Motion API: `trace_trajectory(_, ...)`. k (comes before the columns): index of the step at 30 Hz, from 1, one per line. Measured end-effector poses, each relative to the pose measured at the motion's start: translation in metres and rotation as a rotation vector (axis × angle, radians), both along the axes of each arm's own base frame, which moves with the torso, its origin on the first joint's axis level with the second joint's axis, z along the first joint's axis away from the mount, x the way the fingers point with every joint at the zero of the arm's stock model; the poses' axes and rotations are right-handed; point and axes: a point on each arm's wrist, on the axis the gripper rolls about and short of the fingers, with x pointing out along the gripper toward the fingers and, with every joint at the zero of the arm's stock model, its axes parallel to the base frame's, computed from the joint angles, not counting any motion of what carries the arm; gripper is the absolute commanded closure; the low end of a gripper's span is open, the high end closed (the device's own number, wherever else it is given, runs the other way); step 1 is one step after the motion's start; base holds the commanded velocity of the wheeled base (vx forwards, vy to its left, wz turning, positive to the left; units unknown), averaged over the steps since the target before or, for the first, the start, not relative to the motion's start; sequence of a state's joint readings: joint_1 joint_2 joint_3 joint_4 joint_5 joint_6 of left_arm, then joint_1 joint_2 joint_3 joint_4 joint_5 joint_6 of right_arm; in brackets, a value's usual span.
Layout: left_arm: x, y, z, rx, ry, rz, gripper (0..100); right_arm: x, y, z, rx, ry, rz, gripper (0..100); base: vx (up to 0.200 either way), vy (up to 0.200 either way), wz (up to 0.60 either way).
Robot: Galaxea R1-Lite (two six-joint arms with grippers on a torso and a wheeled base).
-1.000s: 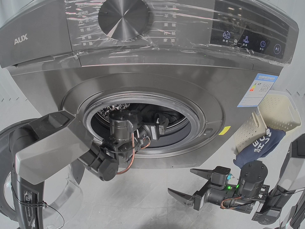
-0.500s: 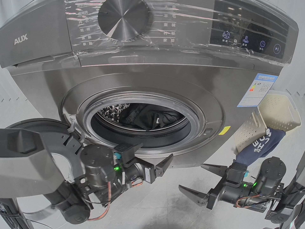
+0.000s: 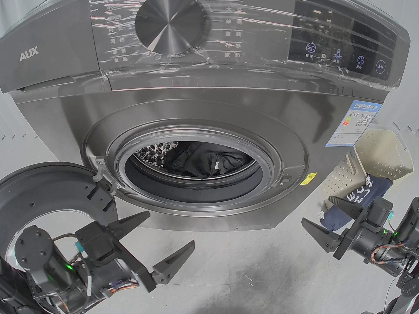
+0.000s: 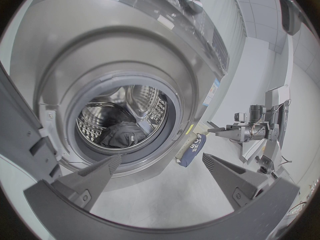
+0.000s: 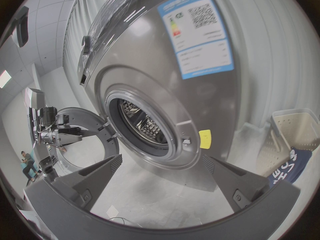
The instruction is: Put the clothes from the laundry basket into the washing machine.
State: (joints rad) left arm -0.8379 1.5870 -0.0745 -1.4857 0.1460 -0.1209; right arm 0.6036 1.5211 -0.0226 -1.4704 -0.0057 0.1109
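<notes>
I've got the grey steel front-loading washing machine [image 3: 209, 101] with its round door [image 3: 43, 188] swung wide open on my left. A crumpled black garment [image 3: 203, 160] lies inside the drum. The cream perforated plastic laundry basket [image 3: 384, 153] sits on the pale floor [image 3: 244, 267] just beside the machine's right corner. A navy garment with white lettering [image 3: 358, 201] hangs over the basket's front rim. My left claw [image 3: 170, 228] is released, fingers spread and empty, low in front of the open door and below the drum mouth. My right claw [image 3: 316, 209] is released and empty too, near the navy garment and apart from it.
</notes>
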Motion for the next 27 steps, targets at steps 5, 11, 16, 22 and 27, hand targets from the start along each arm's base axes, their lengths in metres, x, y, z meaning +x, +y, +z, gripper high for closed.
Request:
trace_trajectory(5, -0.015, 0.021, 0.01, -0.023, -0.029, 0.027, 0, -0.008, -0.015, 0.005, -0.011, 0.011, -0.052, 0, -0.2, 0.0, 0.0)
trace_trajectory(11, -0.027, 0.047, 0.022, -0.042, -0.063, 0.095, 0, -0.026, -0.035, 0.006, -0.048, 0.065, -0.121, 0, -0.2, 0.0, 0.0)
trace_trajectory(16, -0.039, 0.069, 0.028, -0.05, -0.08, 0.152, 0, -0.04, -0.048, 0.011, -0.039, 0.046, -0.195, 0, -0.2, 0.0, 0.0)
trace_trajectory(22, -0.058, 0.095, 0.024, -0.019, -0.061, 0.2, 0, -0.056, -0.064, 0.015, -0.028, 0.017, -0.286, 0, -0.2, 0.0, 0.0)
trace_trajectory(27, -0.076, 0.113, 0.018, 0.003, -0.057, 0.252, 0, -0.073, -0.077, 0.012, -0.05, 0.017, -0.353, 0, -0.08, 0.0, 0.0)
